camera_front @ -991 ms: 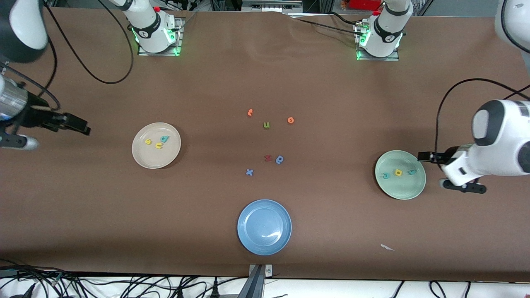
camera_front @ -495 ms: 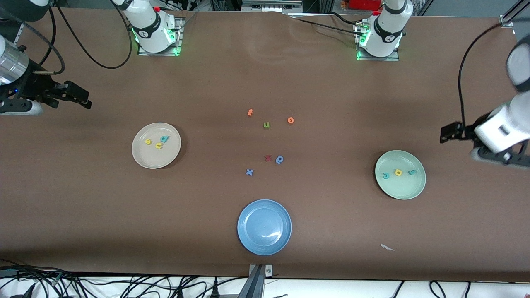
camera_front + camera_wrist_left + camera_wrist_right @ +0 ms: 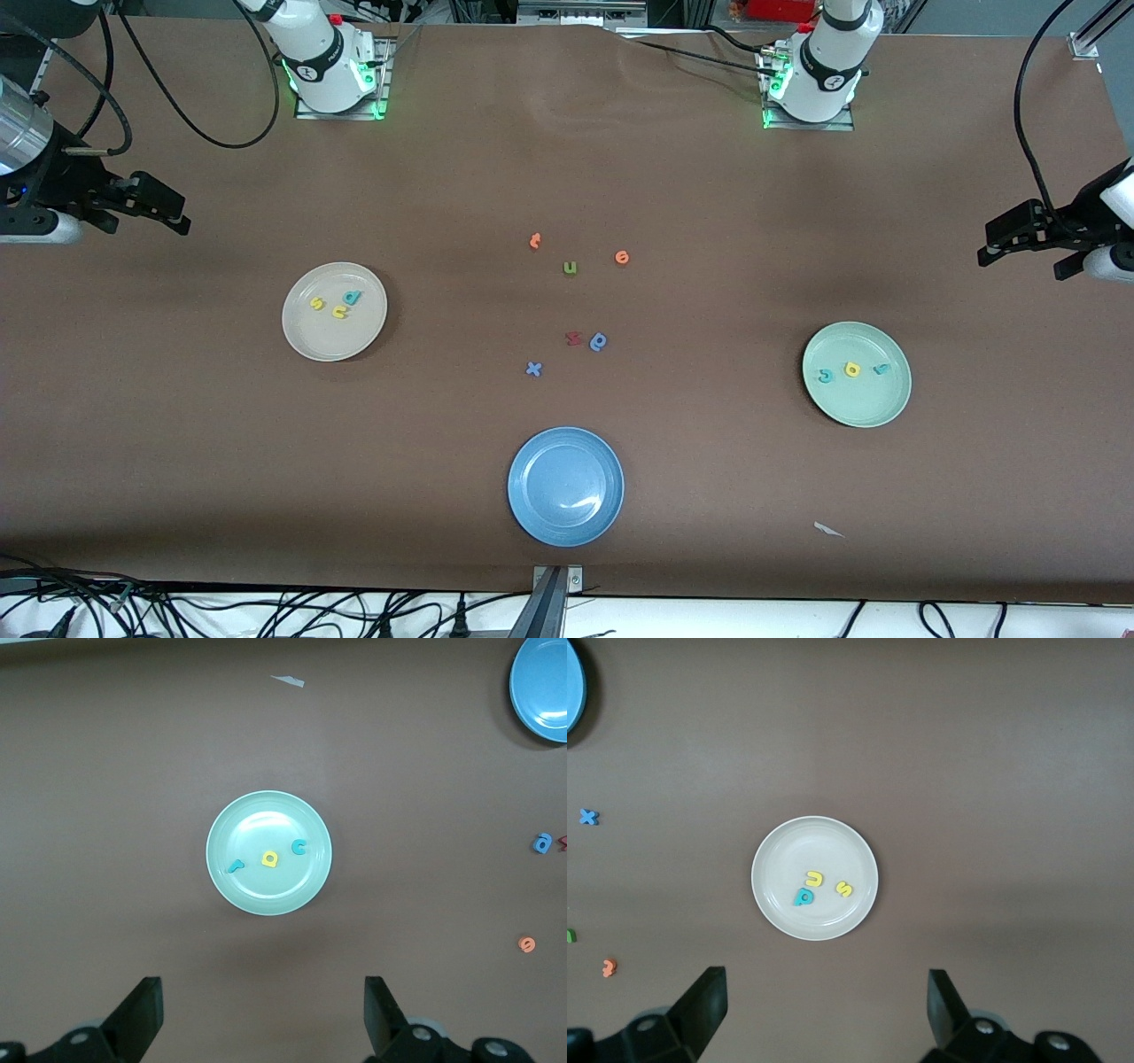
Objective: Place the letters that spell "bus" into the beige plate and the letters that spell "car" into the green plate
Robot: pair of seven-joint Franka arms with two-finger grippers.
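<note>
Both hands (image 3: 168,211) (image 3: 997,244) raised, open, empty

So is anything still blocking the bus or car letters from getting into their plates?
Nothing visible: the b, u and s already lie in the beige plate, and the c, a and r in the green plate.

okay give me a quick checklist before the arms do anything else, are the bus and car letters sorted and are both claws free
1. Teal b, yellow u and yellow s lie in the beige plate: ok.
2. Teal c, yellow a and teal r lie in the green plate: ok.
3. Left claw open, holding nothing, over bare table at its own end: ok.
4. Right claw open, holding nothing, over bare table at its own end: ok.
5. Blue plate holds no letters: ok.
6. Olive u on the table mid-way, outside every plate: ok.
</note>
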